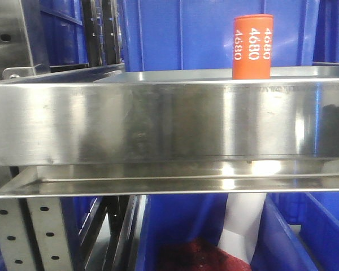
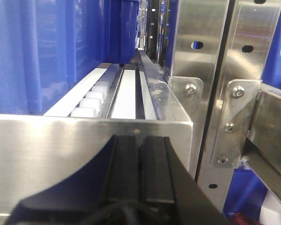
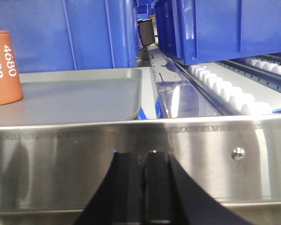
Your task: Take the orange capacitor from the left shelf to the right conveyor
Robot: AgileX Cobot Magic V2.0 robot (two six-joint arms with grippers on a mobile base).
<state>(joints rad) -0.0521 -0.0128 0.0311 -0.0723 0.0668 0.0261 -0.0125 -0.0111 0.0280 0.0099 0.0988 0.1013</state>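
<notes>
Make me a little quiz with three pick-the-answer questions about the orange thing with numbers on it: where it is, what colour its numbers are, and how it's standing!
1. Where is the orange capacitor?
A on the floor
B on the grey tray on the left shelf
C inside a cardboard box

2. What colour is its "4680" print?
A black
B yellow
C white

3. How is it?
A upright
B lying on its side
C squashed flat

Answers:
1 B: the right wrist view shows its base resting on the tray, behind the shelf's steel lip.
2 C: the digits are white on the orange side.
3 A: it stands straight, with nothing touching it.
</notes>
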